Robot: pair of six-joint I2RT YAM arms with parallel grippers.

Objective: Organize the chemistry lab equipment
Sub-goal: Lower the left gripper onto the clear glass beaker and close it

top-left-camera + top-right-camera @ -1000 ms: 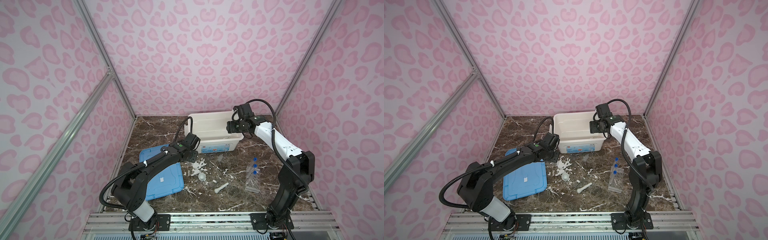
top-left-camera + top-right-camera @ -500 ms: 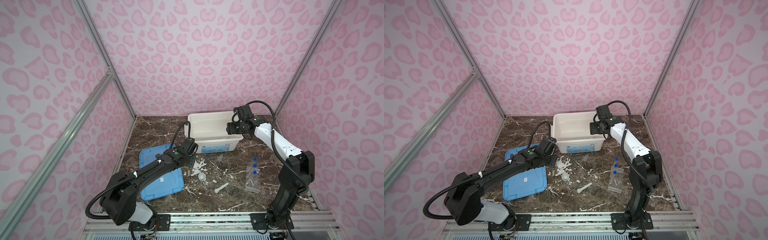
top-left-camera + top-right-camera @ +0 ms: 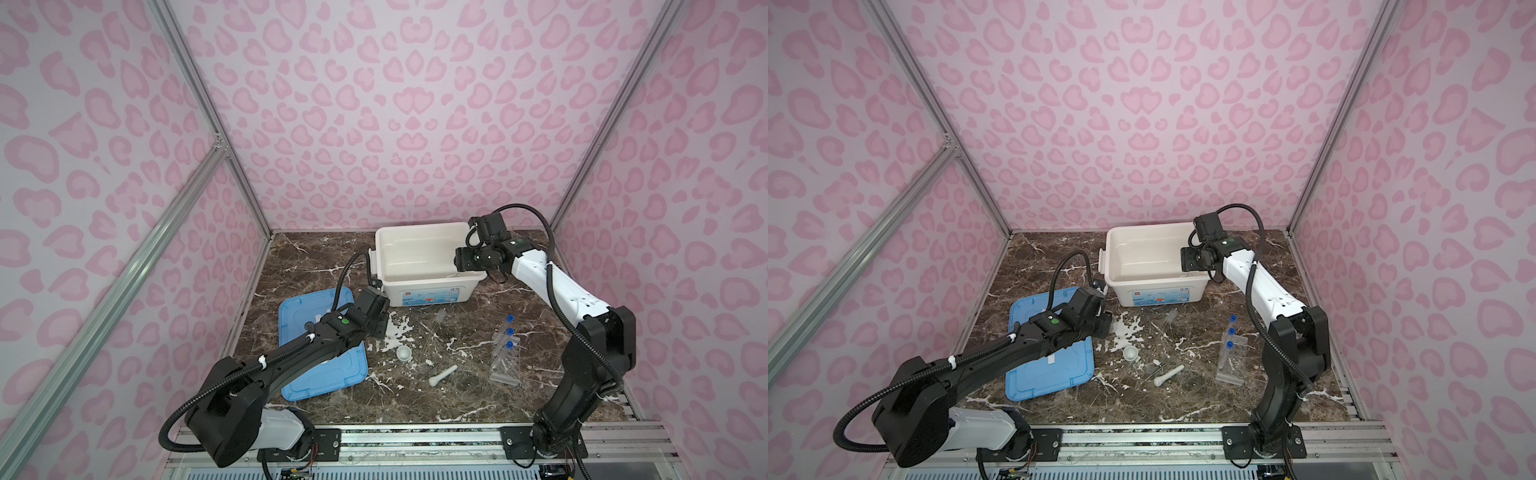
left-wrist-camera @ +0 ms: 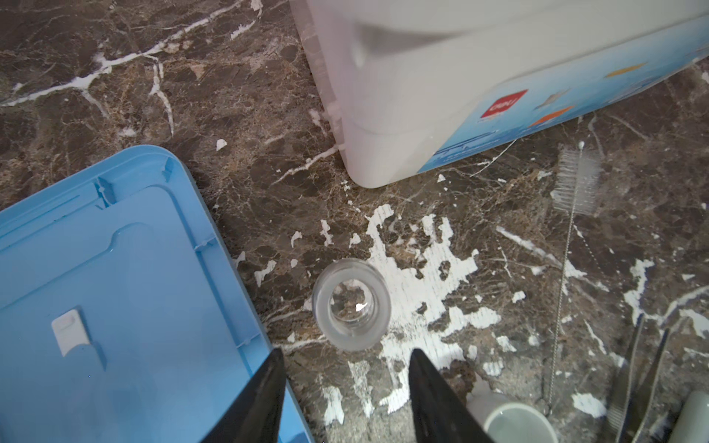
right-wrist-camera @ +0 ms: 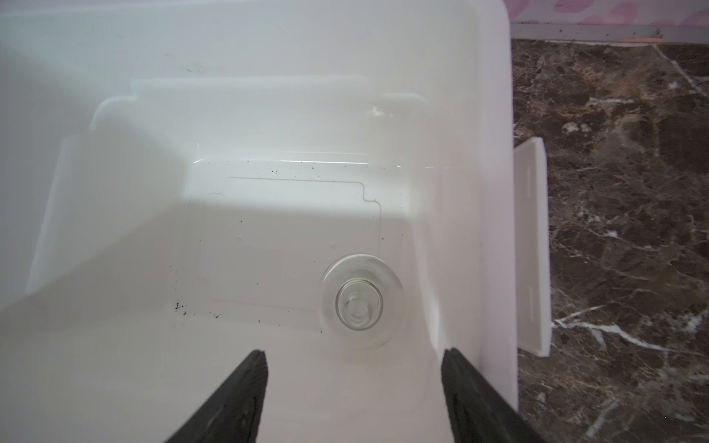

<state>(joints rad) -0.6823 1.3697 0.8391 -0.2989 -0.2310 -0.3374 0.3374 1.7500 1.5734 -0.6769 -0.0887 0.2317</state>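
The left gripper [image 4: 345, 387] hangs low over the desk [image 4: 172, 96], its jaws about half open and holding nothing. Just ahead of its fingertips stands a small glass beaker [image 4: 351, 305], upright and mouth up, in the gap between the blue lid [image 4: 115, 287] and a corner of the white bin [image 4: 403, 115]. The opening looks a little wider than the beaker, which suits a straight pinch across its wall. I judge this to be the approach for lifting it into the bin.

The lid lies flat beside the bin, leaving the bin open for loading.

The right gripper [image 5: 353, 383] hovers over the right end of the bin, jaws wide apart and empty. Below it a glass vessel [image 5: 358, 303] stands on the bin floor close to the corner wall, clear of both fingers. Seen straight down, it may be a small flask or a beaker; I cannot tell which.

Farther out on the desk, in a top view, are the small white bowl [image 3: 404, 354], the pestle [image 3: 444, 375] lying near it, and the tube rack [image 3: 505, 365] holding blue-capped tubes [image 3: 508, 331]. A thin brush [image 4: 575, 180] lies by the bin's front.
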